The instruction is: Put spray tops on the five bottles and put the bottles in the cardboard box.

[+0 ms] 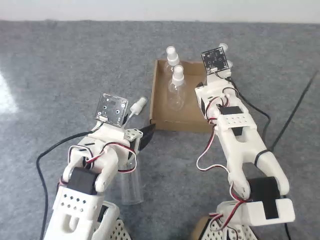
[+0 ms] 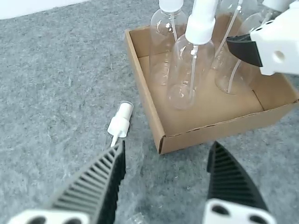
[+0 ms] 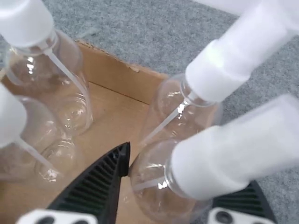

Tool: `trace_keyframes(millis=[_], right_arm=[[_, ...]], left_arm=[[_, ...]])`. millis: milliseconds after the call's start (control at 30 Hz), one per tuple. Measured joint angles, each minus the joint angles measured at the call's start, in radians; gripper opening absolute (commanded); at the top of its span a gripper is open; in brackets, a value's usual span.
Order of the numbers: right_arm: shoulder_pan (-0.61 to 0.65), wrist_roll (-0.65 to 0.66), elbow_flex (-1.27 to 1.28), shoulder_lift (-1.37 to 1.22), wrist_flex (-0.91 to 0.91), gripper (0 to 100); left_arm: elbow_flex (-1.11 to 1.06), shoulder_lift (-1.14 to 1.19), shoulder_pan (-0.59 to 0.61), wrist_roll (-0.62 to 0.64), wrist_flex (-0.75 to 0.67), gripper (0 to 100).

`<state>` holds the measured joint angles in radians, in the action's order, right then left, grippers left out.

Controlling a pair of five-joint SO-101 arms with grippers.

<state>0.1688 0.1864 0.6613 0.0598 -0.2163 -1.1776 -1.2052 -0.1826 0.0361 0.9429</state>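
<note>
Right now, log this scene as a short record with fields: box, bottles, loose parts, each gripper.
box: cardboard box, open, on the grey carpet
in box: four capped bottles, standing
outside box: one bottle lying on the carpet under the left arm
loose part: spray top on the carpet beside the box
left gripper: open, above the carpet near the loose spray top
right gripper: inside the box, at one of the capped bottles
</note>
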Motion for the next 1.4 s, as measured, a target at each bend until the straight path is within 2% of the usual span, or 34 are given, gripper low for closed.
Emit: trace_keyframes(millis=[333,567,900,1400], right_arm=[[0.002,0.000,0.000,0.015,-0.040,25.1],[0.005,0.000,0.000,0.017,-0.061,40.3],[0.005,0.000,-0.005,0.023,-0.068,39.9],[0.003,0.000,-0.238,0.023,-0.313,39.9]], left_arm=[[0.000,0.000,0.000,0.000,0.000,26],[0.000,0.000,0.000,0.000,0.000,26],[0.000,0.000,0.000,0.000,0.000,26],[0.000,0.000,0.000,0.000,0.000,26]])
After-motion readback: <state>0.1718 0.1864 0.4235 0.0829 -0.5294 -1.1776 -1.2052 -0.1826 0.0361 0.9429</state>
